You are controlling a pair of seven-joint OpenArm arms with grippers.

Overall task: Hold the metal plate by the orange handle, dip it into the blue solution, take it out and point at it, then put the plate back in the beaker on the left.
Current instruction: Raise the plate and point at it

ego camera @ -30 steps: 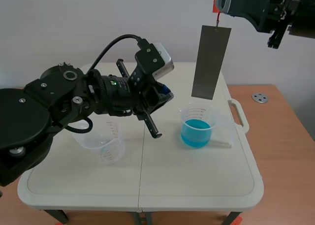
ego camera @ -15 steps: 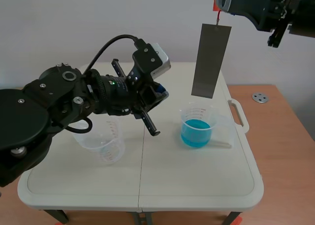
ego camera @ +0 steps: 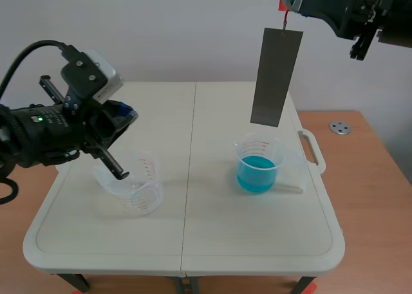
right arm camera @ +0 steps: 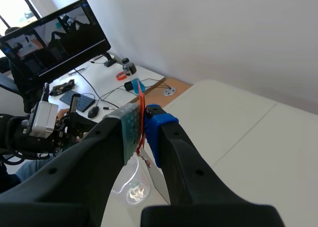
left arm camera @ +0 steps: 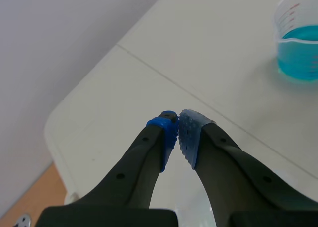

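Two end effectors we see, right end effector [right arm camera: 141, 118] raised high, clamped on the orange handle [right arm camera: 142, 104], metal plate [ego camera: 275, 78] hanging upright above the beaker of blue solution [ego camera: 259, 168], left end effector [left arm camera: 178, 127] closed on nothing, over the empty beaker [ego camera: 136, 192] on the desk [ego camera: 193, 236].

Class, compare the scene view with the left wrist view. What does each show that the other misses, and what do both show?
Only the scene view shows the metal plate hanging from the right tool by its orange handle. Only the left wrist view shows the left tool with its pads meeting, nothing between them. Both show the beaker of blue solution on the white table.
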